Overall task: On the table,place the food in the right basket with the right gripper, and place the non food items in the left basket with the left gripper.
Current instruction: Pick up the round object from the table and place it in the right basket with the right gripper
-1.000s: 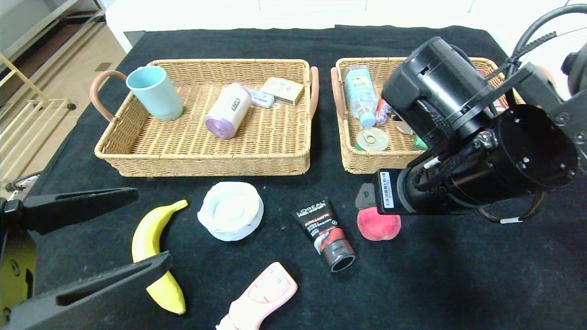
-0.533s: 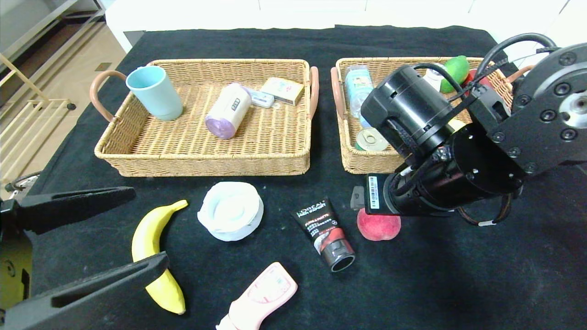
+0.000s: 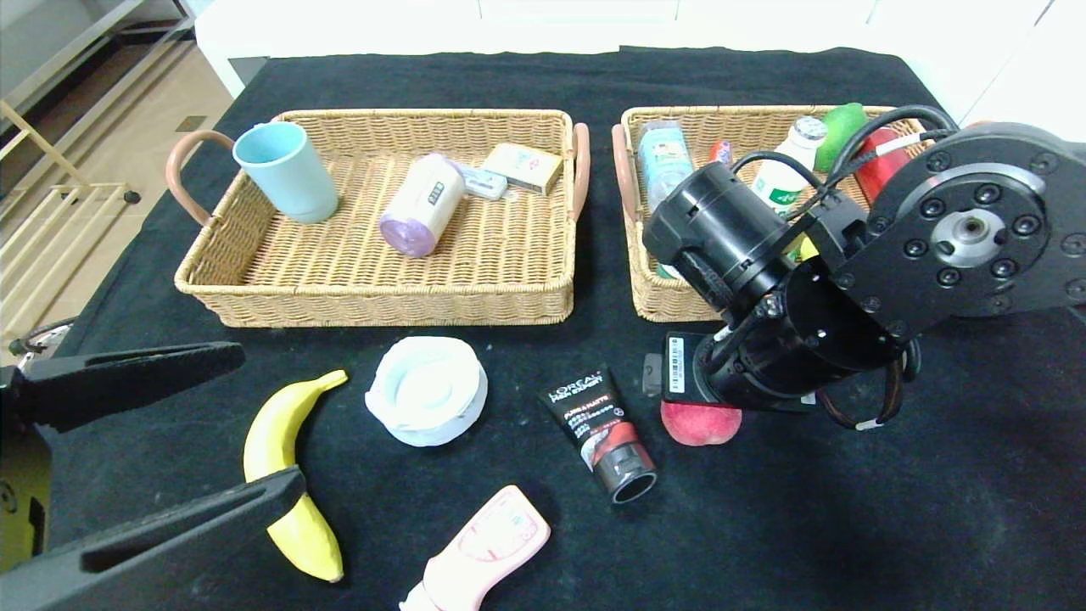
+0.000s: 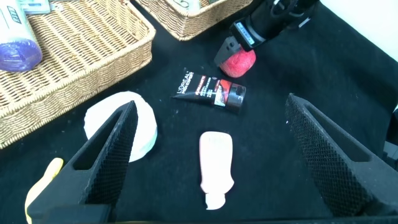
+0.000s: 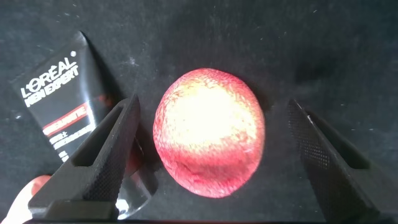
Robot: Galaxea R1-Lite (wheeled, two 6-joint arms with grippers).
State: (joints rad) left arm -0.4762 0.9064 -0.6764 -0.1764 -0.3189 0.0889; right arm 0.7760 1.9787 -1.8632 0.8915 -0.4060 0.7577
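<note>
The right pincer [image 5: 208, 155] is spread wide, pointing straight down, and the peach [image 5: 209, 141] sits squarely in the gap between its two fingers. Neither finger touches the fruit; there is clear black worktop [image 5: 249, 37] showing on either side of it. The peach is a little longer than it is wide, and its long axis runs across the line of closing, so the fingers would meet its narrower flanks. Judged from this, the coming move asks only for a straight descent and a squeeze, with no sideways correction.

Just beyond one finger of that pincer lies the black L'Oreal tube [image 5: 59, 87], close beside the peach but apart from it. That finger comes down in the narrow gap between the two, so it could clip the tube as it lowers.

In the head view the right pincer [image 3: 679, 395] hangs directly over the peach [image 3: 700, 424], with the right basket [image 3: 670, 305] close behind it, a short carry away.

The left pincer [image 4: 217, 162] is also spread open, well off from the peach, hovering beside the banana, with the white lidded tub [image 4: 146, 127] and the pink bottle further right. The left basket [image 3: 382, 297] is beyond them.
</note>
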